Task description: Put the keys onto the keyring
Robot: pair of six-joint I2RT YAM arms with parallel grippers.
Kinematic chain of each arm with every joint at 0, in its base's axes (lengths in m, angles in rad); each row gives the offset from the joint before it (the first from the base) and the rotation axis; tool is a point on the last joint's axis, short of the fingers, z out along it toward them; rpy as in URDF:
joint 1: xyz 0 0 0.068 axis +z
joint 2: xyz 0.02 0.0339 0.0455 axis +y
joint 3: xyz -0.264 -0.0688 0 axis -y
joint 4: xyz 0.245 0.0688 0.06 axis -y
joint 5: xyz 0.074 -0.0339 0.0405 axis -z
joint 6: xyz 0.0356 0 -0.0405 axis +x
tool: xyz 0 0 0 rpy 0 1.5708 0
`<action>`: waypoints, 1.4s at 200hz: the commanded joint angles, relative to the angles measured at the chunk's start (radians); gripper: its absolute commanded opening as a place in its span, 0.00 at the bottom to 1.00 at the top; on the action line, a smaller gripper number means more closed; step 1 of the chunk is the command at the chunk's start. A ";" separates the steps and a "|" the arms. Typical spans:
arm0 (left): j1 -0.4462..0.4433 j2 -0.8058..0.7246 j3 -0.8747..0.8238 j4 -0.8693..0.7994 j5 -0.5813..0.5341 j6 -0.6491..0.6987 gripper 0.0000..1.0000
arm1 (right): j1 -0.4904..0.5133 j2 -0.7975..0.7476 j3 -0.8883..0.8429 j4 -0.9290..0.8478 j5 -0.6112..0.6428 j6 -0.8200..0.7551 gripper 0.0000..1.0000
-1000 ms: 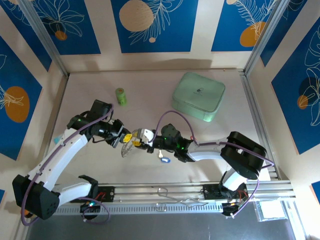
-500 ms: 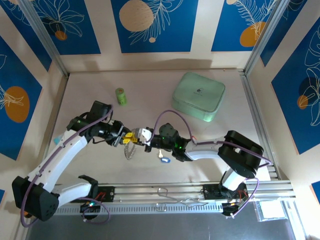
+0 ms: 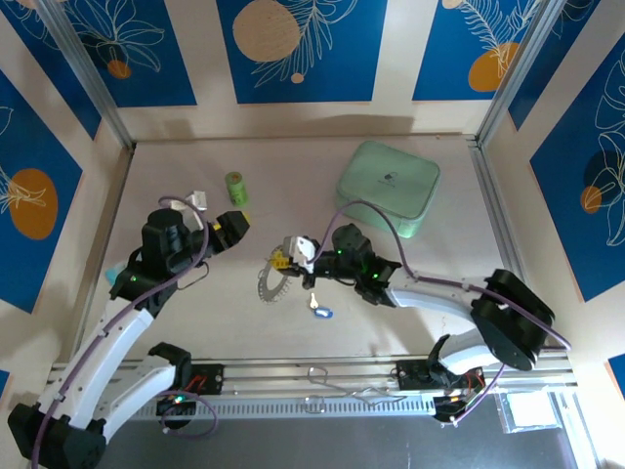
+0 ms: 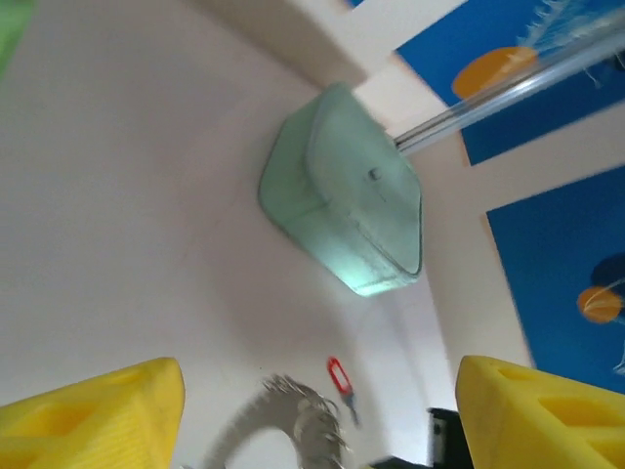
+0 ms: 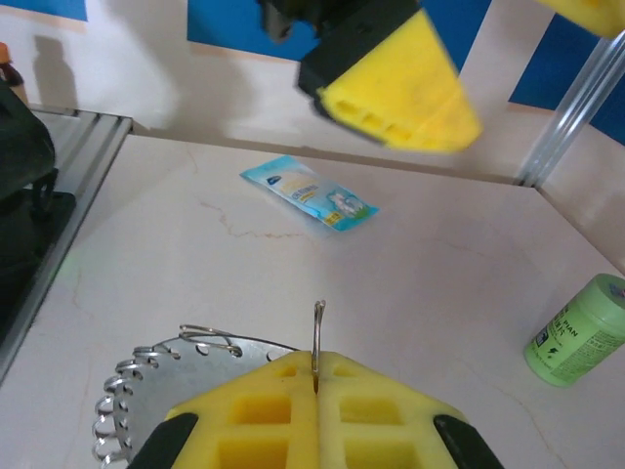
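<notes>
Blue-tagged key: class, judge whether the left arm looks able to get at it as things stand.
Probably yes: the blue-tagged key lies bare, apart from the keyring, and the left gripper is open. But the keyring, held by the right gripper, lies between them.

A small green cylinder [image 3: 235, 188] sits on the pale surface [image 3: 293, 166], toward its far-left corner. A mint-green, rounded box [image 3: 388, 188] with its lid on rests near the far-right corner. A light-blue packet [image 5: 311, 192] lies flat by the left edge.
</notes>
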 commanded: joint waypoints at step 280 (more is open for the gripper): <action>-0.129 0.076 -0.218 0.128 0.520 1.412 0.42 | -0.014 -0.092 0.127 -0.400 -0.119 -0.191 0.00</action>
